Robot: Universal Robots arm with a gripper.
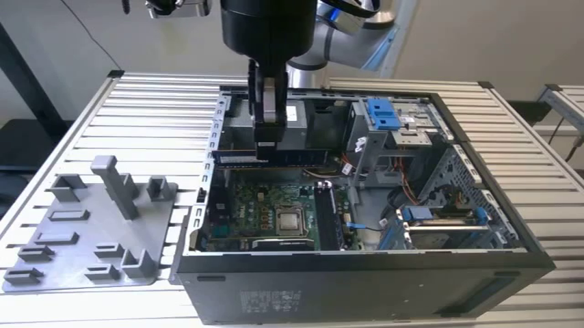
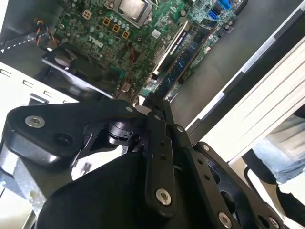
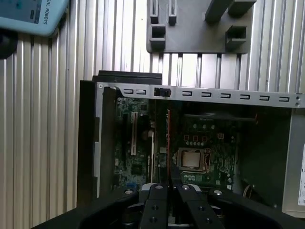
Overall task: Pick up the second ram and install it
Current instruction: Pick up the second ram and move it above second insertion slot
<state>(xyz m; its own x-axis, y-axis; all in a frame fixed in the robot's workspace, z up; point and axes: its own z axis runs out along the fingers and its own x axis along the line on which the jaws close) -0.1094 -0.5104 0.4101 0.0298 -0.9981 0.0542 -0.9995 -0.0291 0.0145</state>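
In the exterior view my gripper [image 1: 265,145] hangs inside the open computer case [image 1: 365,263], above the motherboard [image 1: 264,215] and toward its far side. It is shut on the second ram [image 1: 301,158], a long dark stick held level and crosswise. The first wrist view has the ram [image 3: 168,143] edge-on, running out from the fingertips [image 3: 161,187] over the board beside the processor socket [image 3: 192,160]. The second wrist view has the stick [image 2: 188,52] reaching from the closed gripper [image 2: 155,102] across the board. A dark stick [image 1: 326,217] stands in a slot to the exterior view's right of the socket.
A grey plastic fixture [image 1: 82,232] with an upright post [image 1: 114,184] lies on the slatted table at the exterior view's left of the case. Blue clips [image 1: 387,113] sit on the drive cage at the far right. A person's leg [image 2: 281,157] stands beside the table.
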